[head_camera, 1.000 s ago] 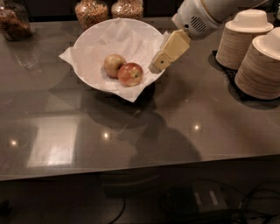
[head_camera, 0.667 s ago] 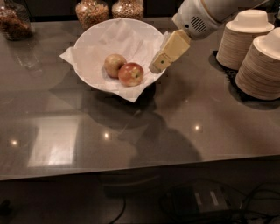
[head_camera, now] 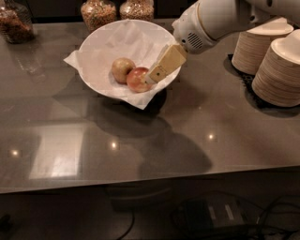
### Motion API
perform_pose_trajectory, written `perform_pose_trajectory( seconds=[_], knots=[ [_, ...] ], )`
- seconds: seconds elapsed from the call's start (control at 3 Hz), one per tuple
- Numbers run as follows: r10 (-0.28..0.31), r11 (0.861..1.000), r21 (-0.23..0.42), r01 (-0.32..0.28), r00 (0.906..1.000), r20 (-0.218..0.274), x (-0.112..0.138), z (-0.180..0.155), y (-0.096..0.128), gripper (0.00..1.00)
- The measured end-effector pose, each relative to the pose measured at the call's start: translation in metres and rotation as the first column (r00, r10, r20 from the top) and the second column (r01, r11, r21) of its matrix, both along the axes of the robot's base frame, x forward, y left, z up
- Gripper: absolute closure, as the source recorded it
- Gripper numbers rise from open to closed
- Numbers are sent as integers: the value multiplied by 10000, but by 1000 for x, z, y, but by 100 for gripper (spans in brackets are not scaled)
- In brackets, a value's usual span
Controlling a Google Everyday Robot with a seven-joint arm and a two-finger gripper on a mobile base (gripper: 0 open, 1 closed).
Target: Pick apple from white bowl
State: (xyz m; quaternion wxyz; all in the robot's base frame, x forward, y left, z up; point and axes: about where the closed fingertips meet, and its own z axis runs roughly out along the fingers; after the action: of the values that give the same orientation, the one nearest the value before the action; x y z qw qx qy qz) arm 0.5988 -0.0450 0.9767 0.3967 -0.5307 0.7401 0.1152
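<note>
A dark grey, glossy counter [head_camera: 140, 140] fills most of the camera view, and ceiling lights are reflected in its surface. A white robot arm [head_camera: 211, 21] is seen entering from the upper right and reaching down to the left over the counter.

Two tall stacks of beige disposable bowls [head_camera: 279, 70] are noted at the right edge, one behind the other, standing on a black mat [head_camera: 248, 84].

The white bowl [head_camera: 93, 42] is found at the upper middle of the counter, well apart from the stacks. It is wide and shallow and is lined with crumpled white paper [head_camera: 136, 42], whose corners hang over the rim at the left and at the front.

Three glass jars are recorded along the far edge: two behind the white bowl [head_camera: 97, 11], filled with brownish pieces, and one at the far left corner [head_camera: 14, 21] with darker contents.

The gripper [head_camera: 153, 76], beige in colour, is angled down and to the left over the bowl's right rim, and its tip is placed at the right side of the apple [head_camera: 137, 79]. Contact appears to be made, though this is not certain. Whether the gripper is wide or narrow cannot be told from this angle.

The apple, reddish with yellow-orange patches, is lying on the paper inside the white bowl, right of centre. A paler yellow-green apple [head_camera: 122, 69] is lying against its left side, also on the paper.
</note>
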Motion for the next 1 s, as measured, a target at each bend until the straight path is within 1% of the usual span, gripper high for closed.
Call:
perform_pose_trajectory(
  seconds=[0.33,0.67,1.0],
  knots=[
    [87,9991,409,-95,9998,181,9,-11,19,11],
    [193,9978,634,-206,9996,214,21,-24,37,32],
    [227,9971,728,-240,9996,179,33,-38,49,31]
  ],
)
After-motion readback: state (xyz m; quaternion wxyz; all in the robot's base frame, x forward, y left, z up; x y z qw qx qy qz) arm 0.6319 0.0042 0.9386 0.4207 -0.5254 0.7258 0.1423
